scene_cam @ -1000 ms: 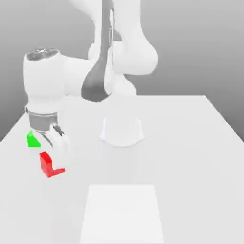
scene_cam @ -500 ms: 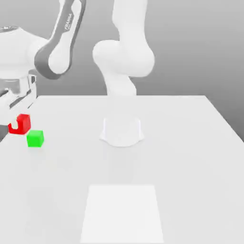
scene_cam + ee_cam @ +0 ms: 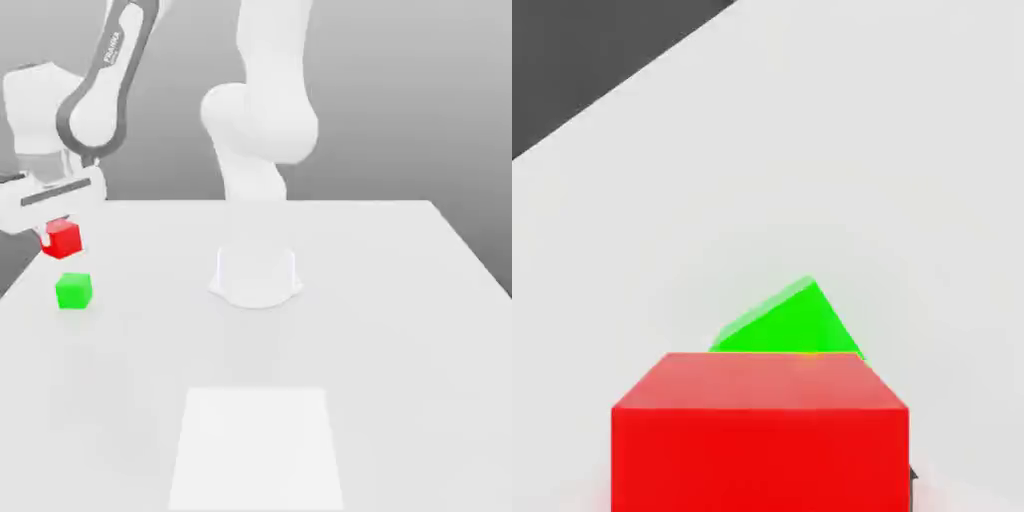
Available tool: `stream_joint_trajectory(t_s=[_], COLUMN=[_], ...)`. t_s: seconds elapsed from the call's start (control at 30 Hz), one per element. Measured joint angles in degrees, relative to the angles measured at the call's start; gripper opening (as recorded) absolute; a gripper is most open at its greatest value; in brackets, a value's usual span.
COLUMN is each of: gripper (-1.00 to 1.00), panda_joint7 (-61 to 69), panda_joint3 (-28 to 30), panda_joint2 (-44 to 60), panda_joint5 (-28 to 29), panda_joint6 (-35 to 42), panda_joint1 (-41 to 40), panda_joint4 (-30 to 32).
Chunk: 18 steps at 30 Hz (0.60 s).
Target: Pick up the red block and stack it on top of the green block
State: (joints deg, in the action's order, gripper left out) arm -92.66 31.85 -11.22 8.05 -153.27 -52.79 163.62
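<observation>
White arm [image 3: 110,80] lettered "FRANKA EMIKA" holds red block [image 3: 62,238].

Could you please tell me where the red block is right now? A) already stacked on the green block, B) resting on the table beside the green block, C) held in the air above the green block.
C: the red block hangs clear of the table under the gripper, with a gap above the green block.

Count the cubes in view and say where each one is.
2. The red block hangs above the table in the gripper, at the exterior view's left. The green block sits on the table just below it.
</observation>
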Motion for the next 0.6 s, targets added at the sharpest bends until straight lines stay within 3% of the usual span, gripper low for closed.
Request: stream_joint_trajectory(t_s=[0.53, 0.57, 0.6], gripper=[-1.0, 1.0, 1.0], panda_joint7=[12.1, 12.7, 12.7], panda_joint3=[0.7, 0.0, 0.0], panda_joint2=[14.1, 14.9, 14.9], panda_joint5=[-17.4, -18.2, -18.2], panda_joint6=[-13.1, -13.9, -13.9], panda_joint1=[4.6, 4.1, 4.1], panda_joint4=[0.4, 0.5, 0.5])
